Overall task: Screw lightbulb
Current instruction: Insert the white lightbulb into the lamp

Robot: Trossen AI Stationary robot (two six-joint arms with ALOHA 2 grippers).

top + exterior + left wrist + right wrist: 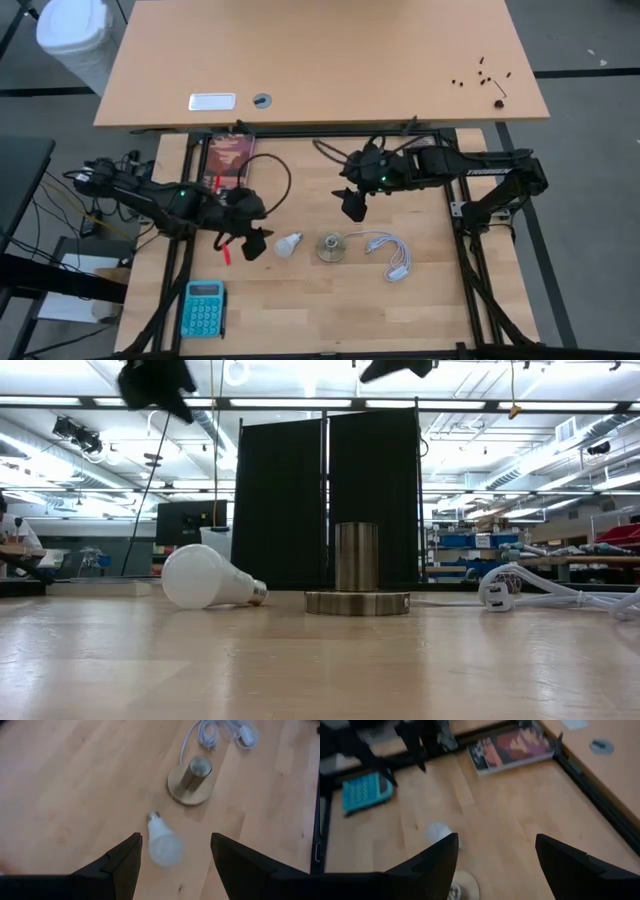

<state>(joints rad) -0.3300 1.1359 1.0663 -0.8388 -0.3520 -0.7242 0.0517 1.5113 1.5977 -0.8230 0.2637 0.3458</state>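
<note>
While both arms hang above the table (300,300), the bulb (288,243) lies on its side on the wood, untouched, dome toward the left arm and screw base toward the socket (331,247), which stands upright just beside it. Seen from table height, the bulb (207,577) rests with its silvery base pointing at the socket (357,572), a short metal cylinder on a round foot, with a gap between the two. A white cable (388,250) lies coiled on the far side of the socket from the bulb. The left gripper (250,238) hovers high above the dome and to its left, apart from it; its wrist view shows the two fingers (122,865) spread wide with the bulb (162,840) on the wood between and beyond them, and nothing held. The right gripper (353,205) hangs above the wood behind the socket, well clear of the bulb; its fingers (437,857) are likewise spread and empty. A teal calculator (204,308) lies near the front edge on the left arm's side, and a book (229,160) lies at the table's back edge.
</note>
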